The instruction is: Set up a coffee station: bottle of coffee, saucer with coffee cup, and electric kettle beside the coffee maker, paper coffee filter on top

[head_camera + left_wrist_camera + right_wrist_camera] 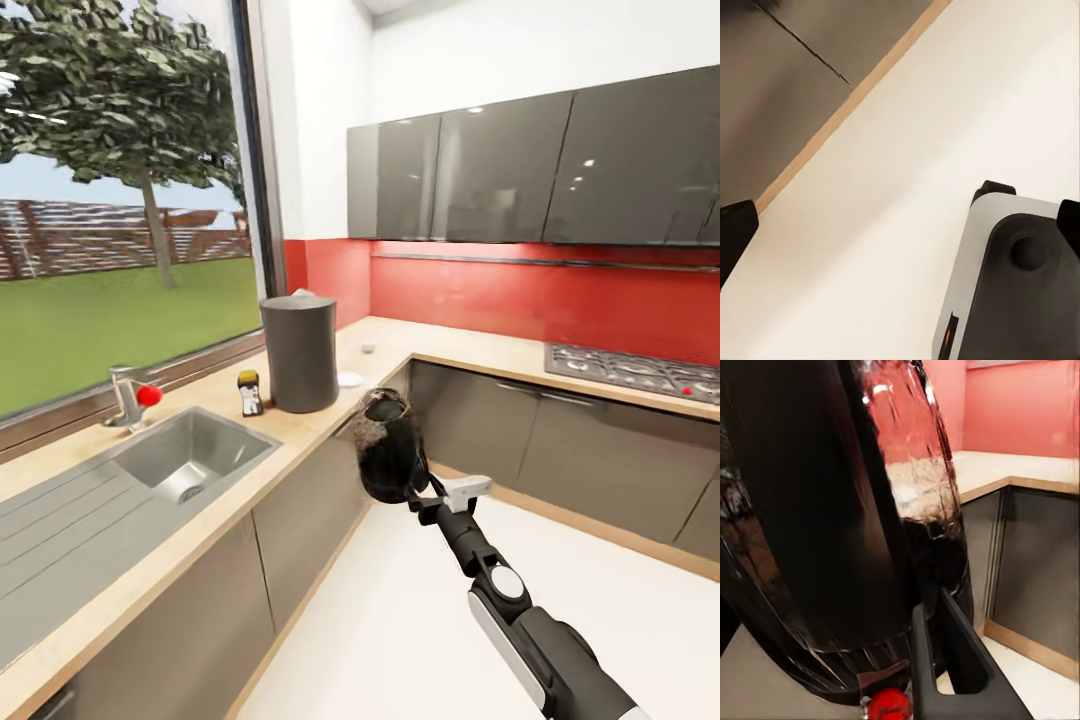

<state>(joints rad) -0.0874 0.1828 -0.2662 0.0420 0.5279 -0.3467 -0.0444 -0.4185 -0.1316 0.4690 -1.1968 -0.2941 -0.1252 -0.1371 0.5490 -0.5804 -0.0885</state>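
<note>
Right gripper [425, 497] clamped on kettle [388, 447], carried tilted above floor; left fingers' state unclear. Risk: slip, or clipping counter [330, 415] edge.

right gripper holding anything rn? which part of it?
Yes: the right gripper holds the kettle in the air beside the counter; it seems to grip near the handle, but the exact spot is hidden.

The bottle of coffee [249, 393] stands on the countertop [455, 349], left of the coffee maker [300, 352].
</note>
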